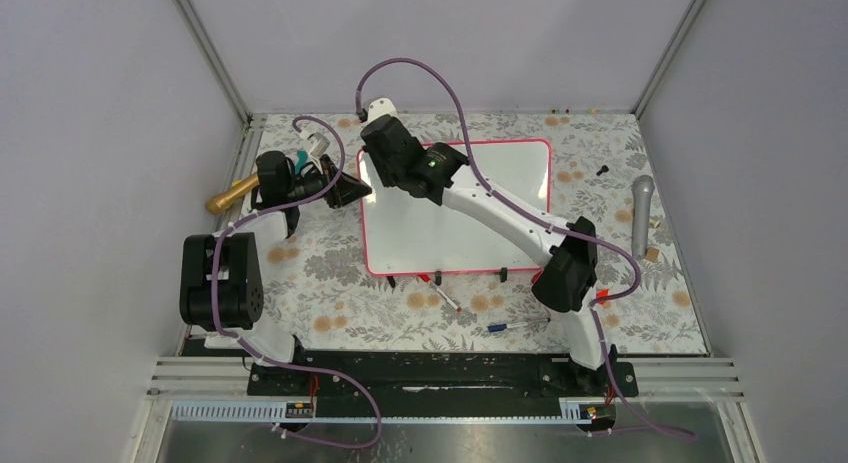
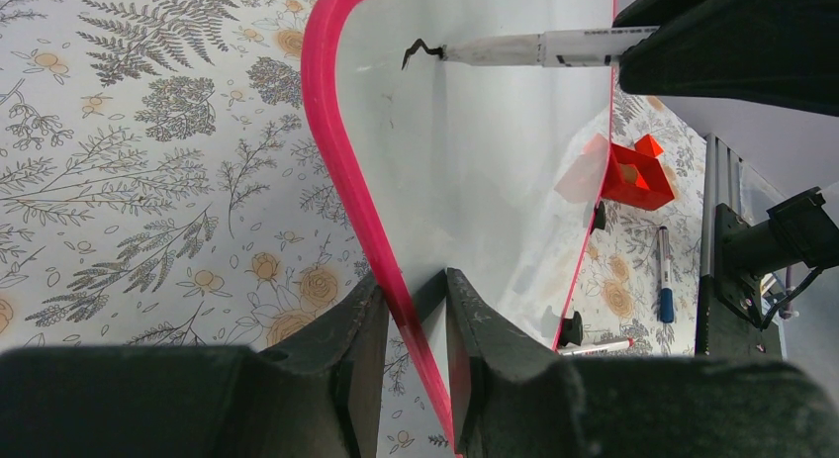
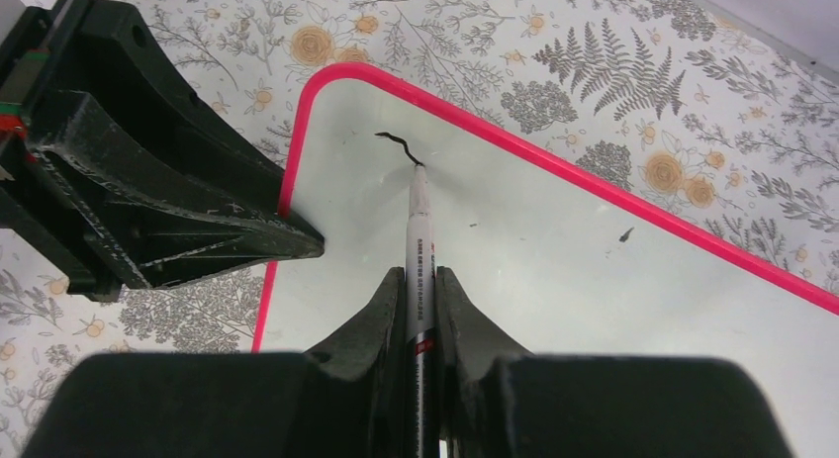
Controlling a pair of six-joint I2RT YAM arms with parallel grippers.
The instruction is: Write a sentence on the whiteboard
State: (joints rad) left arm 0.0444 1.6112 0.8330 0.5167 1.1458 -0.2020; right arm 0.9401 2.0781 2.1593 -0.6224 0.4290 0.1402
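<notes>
The whiteboard (image 1: 470,223) stands tilted up mid-table, white with a pink-red frame. My left gripper (image 1: 360,193) is shut on its left frame edge, one finger on each side of the rim (image 2: 416,305). My right gripper (image 1: 385,148) is over the board's far left corner, shut on a white marker (image 3: 419,240) with its tip touching the board. Of the sentence, only a short black squiggle (image 3: 396,143) shows at the marker tip; it also shows in the left wrist view (image 2: 420,50). No words are readable.
A gold object (image 1: 232,194) lies by the left arm. A grey microphone (image 1: 641,213) lies at the right. A red-capped marker (image 1: 445,296) and a blue marker (image 1: 505,326) lie near the board's front edge. A small orange-red piece (image 2: 633,173) is close by.
</notes>
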